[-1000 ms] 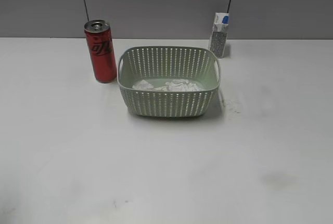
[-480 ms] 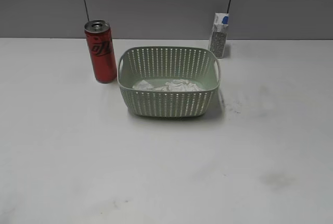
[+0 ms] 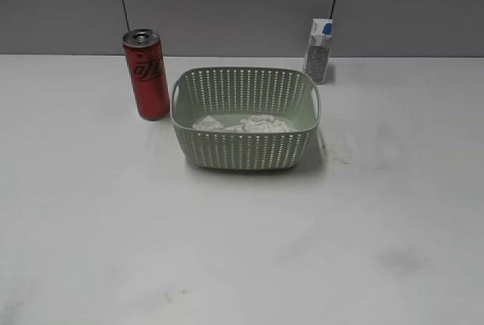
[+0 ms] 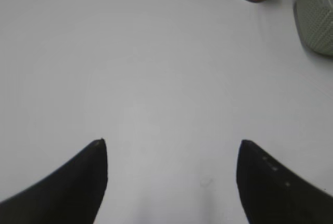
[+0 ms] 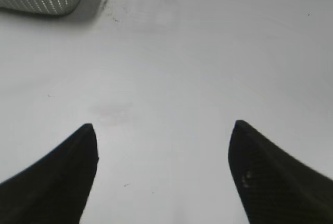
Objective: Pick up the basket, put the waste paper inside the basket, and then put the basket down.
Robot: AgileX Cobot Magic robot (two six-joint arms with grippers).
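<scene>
White bench (image 3: 242, 249) carries the basket (image 3: 246, 147) holding the waste paper (image 3: 249, 123); left pincer (image 4: 171, 153) and right pincer (image 5: 162, 138) both spread, pinching nothing.

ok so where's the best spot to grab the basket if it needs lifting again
Probably the short-end rim at a handle cutout of the basket, coming down from above on the right with the right pincer. The basket stands upright and that end is clear, while the can crowds the left end.

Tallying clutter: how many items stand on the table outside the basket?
2: the red can just left of the basket, and the small carton behind its right corner.
</scene>
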